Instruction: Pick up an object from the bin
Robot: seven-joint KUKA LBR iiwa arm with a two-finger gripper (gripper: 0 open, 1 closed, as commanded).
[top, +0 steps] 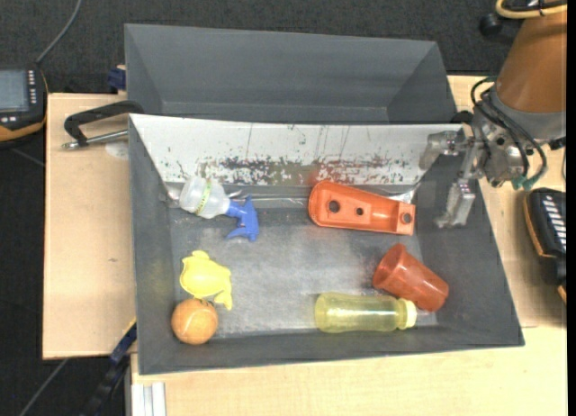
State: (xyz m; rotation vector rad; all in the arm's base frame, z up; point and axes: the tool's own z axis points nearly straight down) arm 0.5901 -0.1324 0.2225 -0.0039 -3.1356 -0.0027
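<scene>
Six things lie loose in the bin (149,252). Claw (457,196) hangs by the right wall; whether released or clenched, cannot tell. Nearest are the orange block (360,210) and the red cup (411,277). Suggest the block: centre over its narrow width, then descend straight.

In my bin (288,81) I count six things, one of each kind: one red cup (411,277), one yellow bottle (363,312), one long orange block (360,210) with holes, one orange ball (194,321), one yellow toy (205,277) and one clear spray bottle with a green band and a blue head.
</scene>
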